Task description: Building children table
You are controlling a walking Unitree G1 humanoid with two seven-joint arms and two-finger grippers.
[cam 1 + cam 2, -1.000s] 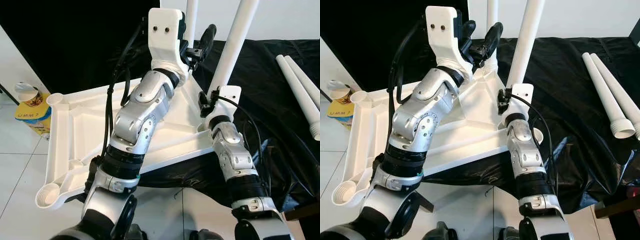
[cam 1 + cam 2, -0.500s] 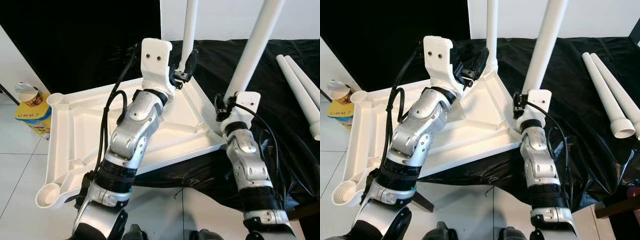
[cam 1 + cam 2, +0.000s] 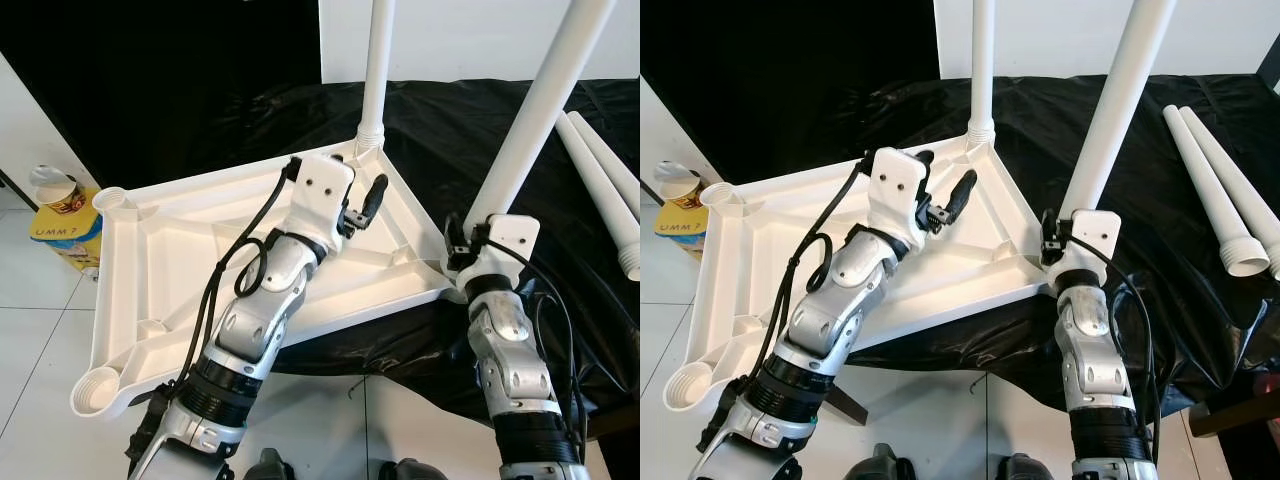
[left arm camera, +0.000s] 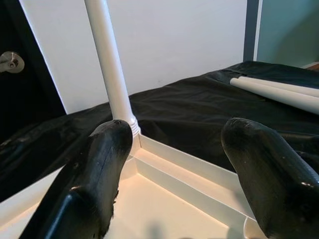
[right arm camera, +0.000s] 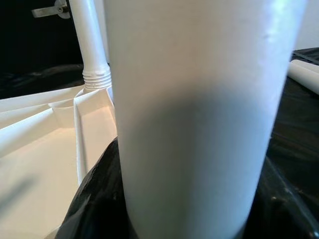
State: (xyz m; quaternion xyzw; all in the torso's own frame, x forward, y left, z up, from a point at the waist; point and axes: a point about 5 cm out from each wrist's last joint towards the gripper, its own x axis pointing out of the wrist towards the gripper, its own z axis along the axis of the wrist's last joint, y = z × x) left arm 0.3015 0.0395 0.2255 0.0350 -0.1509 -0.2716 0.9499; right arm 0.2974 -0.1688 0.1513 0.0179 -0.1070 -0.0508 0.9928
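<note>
Black sheet [image 3: 500,130], upturned tabletop [image 3: 170,250], right end effector [image 3: 468,232] gripping leg [image 3: 540,110]

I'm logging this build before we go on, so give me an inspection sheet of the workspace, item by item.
Surface: crumpled black plastic sheet over a low platform; white tiled floor beside it.
Job's things: white plastic tabletop lying underside up; one white tube leg standing in its far corner socket; a second white leg held tilted at the near right corner; two spare white legs lying on the sheet.
Clutter: paper cup on a yellow box.
Claws: left claw open above the tabletop; right claw at the tilted leg's base, fingers hidden.
Cables: black cables along both arms.
Surroundings: black backdrop, white wall.
</note>
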